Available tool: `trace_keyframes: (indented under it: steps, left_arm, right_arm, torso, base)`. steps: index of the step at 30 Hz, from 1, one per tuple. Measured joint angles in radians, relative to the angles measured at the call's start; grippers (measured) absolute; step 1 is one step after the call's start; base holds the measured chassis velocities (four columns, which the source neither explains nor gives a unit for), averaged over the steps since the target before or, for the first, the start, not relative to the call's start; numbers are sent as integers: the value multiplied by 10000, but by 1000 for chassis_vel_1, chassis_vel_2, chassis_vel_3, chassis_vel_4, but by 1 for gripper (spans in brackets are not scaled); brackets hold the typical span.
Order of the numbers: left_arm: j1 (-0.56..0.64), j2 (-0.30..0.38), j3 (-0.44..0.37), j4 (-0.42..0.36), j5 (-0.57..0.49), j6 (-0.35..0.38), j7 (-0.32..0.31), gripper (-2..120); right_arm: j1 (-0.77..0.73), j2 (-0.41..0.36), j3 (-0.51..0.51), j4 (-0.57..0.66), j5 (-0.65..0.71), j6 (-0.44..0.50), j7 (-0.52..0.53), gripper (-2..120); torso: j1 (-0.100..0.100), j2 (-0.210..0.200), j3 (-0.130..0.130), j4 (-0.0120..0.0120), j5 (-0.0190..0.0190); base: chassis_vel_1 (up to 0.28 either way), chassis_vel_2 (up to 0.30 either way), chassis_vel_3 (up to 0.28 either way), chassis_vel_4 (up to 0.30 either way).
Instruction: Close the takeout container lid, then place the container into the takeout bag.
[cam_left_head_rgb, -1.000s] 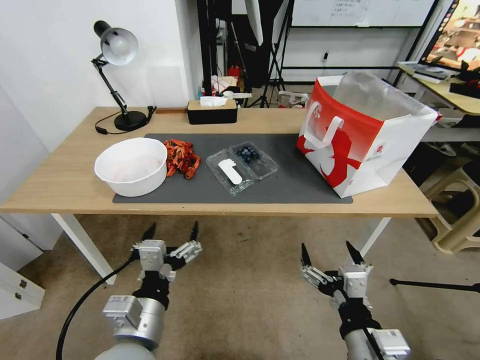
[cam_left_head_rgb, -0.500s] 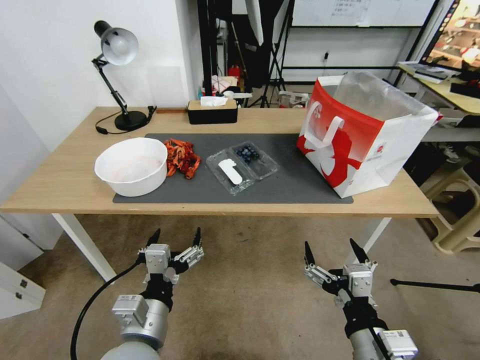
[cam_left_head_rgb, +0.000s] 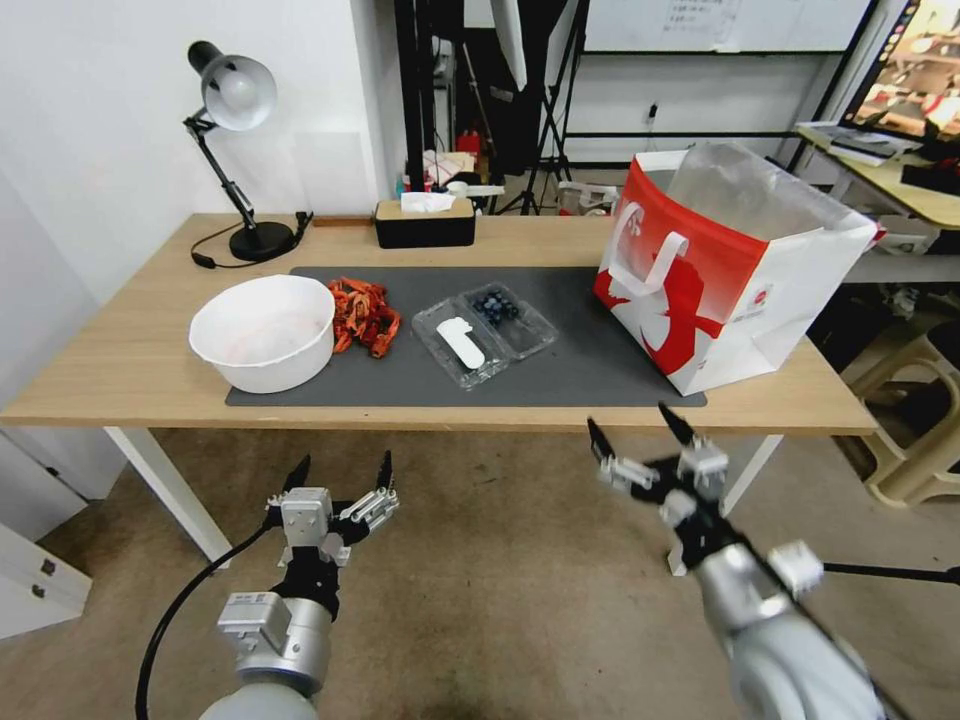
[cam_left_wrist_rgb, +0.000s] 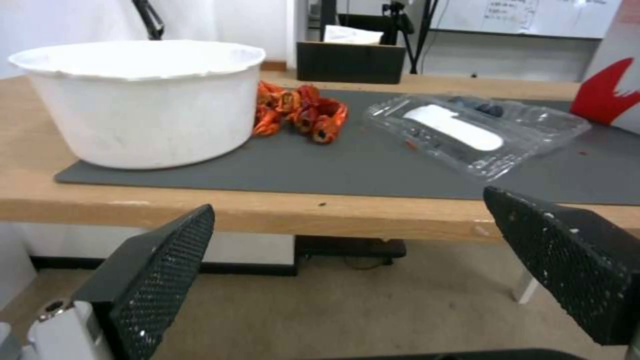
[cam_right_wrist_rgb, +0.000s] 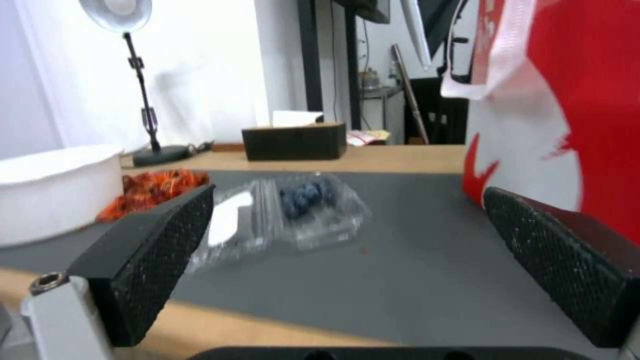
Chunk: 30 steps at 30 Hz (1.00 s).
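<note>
Right gripper (cam_left_head_rgb: 638, 430) hangs wide open and empty off the tabletop (cam_left_head_rgb: 120, 360) edge; left gripper (cam_left_head_rgb: 340, 480) too. Small clear plastic hinged takeout container (cam_left_head_rgb: 483, 333) lies open, at 9 o'clock from the red-and-white paper takeout bag (cam_left_head_rgb: 725, 275). Pushing its sticker lid (cam_left_head_rgb: 458, 342) clumsily could skid the flimsy container, spilling berries.

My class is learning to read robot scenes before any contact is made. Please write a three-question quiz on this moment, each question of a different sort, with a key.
1. True or false: the lid of the container is shut.
2. Which thing lies between the bowl and the container? A. tissue box B. orange-red heap C. lamp
3. Fill in: both claws are ____, holding nothing.

Key:
1. False: the lid lies open flat on the mat, beside the berry tray.
2. B: the orange-red heap.
3. Open: the left claw is low before the table; the right claw is near the table's edge, below the bag.
</note>
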Motion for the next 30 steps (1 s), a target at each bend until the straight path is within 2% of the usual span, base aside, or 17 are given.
trace_keyframes:
  steps: [1,6,9,10,11,12,13,14,16,17,18,21,24,25,30]
  left_arm:
    - [-1,-35,-47,65,1,-83,49,100]
    - [-7,-68,-91,102,1,-130,95,100]
    - [-23,-153,-190,168,1,-177,130,100]
    - [-23,-153,-190,168,1,-177,130,100]
    - [-13,-181,-205,216,1,-231,130,100]
    - [-11,-188,-207,229,3,-248,130,100]
    - [-4,-232,-211,283,28,-311,129,100]
    - [-4,-232,-211,283,28,-311,129,100]
    - [-12,-271,-215,308,55,-335,123,100]
    - [-19,-287,-218,321,57,-354,112,100]
    - [-19,-287,-218,321,57,-354,112,100]
    - [-21,-264,-223,432,60,-455,80,100]
    - [-27,-242,-222,477,59,-485,64,100]
    - [-47,-215,-214,523,45,-504,51,100]
    - [-150,-136,-185,599,7,-500,36,100]
  right_arm:
    - [634,-383,-295,-302,443,-170,171,100]
    - [1238,-650,-582,-551,758,-372,337,100]
    - [3657,-1274,-1974,-1390,1818,-1423,1153,100]
    - [3657,-1274,-1974,-1390,1818,-1423,1153,100]
    - [4350,-1361,-2473,-1668,2146,-1966,1555,100]
    - [4526,-1378,-2609,-1740,2242,-2095,1677,100]
    - [5616,-1385,-3324,-2098,2780,-3108,2483,100]
    - [5616,-1385,-3324,-2098,2780,-3108,2483,100]
    - [6603,-1333,-3886,-2432,3100,-4030,3165,100]
    - [7279,-1296,-4234,-2631,3279,-4812,3648,100]
    - [7279,-1296,-4234,-2631,3279,-4812,3648,100]
    - [8617,-1197,-5094,-3139,3940,-6347,4713,100]
    - [8972,-1161,-5373,-3342,4179,-6833,4944,100]
    - [9356,-1099,-5716,-3614,4541,-7353,5235,100]
    - [10305,-1031,-6604,-4227,5110,-7836,5521,100]
  torso:
    - [0,0,0,-7,-1]
    - [0,1,0,-7,-6]
    - [0,0,-1,0,-5]
    - [0,0,-1,0,-5]
    - [1,0,0,-1,-3]
    - [0,0,0,0,-1]
    - [0,0,0,-5,-4]
    - [0,0,0,-5,-4]
    - [1,-1,0,0,-3]
    - [1,0,-1,-2,-4]
    - [1,0,-1,-2,-4]
    - [1,-1,-1,0,-3]
    - [1,0,-1,-3,-6]
    - [1,-1,-1,-6,0]
    - [0,-1,-1,-3,-2]
  base:
    - [0,0,0,0]
    - [0,0,0,0]
    - [0,0,0,0]
    - [0,0,0,0]
    - [0,0,0,0]
    - [0,0,0,0]
    - [0,0,0,0]
    - [0,0,0,0]
    - [0,0,0,0]
    - [0,0,0,0]
    - [0,0,0,0]
    - [0,0,0,0]
    - [0,0,0,0]
    - [0,0,0,0]
    - [0,0,0,0]
